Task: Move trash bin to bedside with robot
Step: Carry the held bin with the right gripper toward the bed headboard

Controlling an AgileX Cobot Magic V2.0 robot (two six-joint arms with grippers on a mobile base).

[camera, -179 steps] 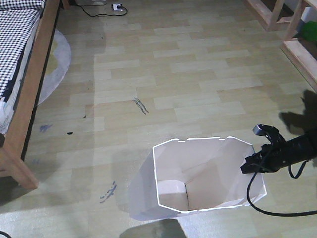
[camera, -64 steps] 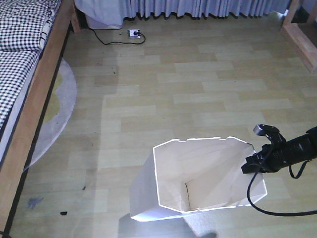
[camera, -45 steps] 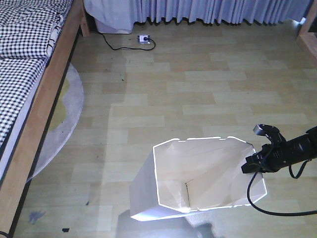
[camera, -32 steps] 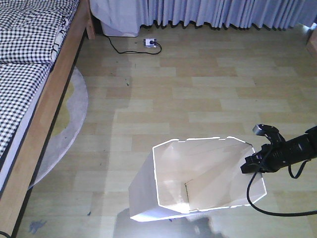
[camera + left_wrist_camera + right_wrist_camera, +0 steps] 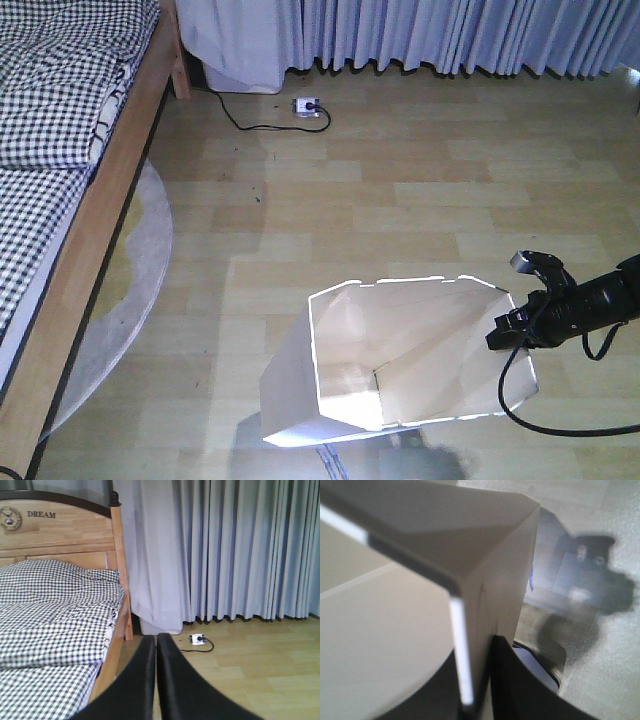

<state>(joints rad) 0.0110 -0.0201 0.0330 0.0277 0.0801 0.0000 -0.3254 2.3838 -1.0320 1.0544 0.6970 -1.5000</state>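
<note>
The white trash bin [image 5: 400, 365] with its faceted rim is held above the wood floor at the bottom centre of the front view, tilted. My right gripper [image 5: 508, 332], on a slim black arm with trailing cables, is shut on the bin's right rim; the right wrist view shows the rim wall [image 5: 470, 630] pinched between the two black fingers. The bed [image 5: 60, 150] with light wooden frame and black-and-white checked bedding lies at the left, apart from the bin. My left gripper [image 5: 156, 652] is shut and empty, pointing at the bed's corner post [image 5: 120, 570].
A grey round rug [image 5: 130, 290] lies beside the bed. A white power strip [image 5: 306, 104] with a black cable lies on the floor near grey curtains [image 5: 450, 35] along the far wall. Open floor lies between bin and bed.
The view has swung and advanced: the curtains came into sight and the bed shows more at the left. The bin and right gripper keep the same place in frame.
</note>
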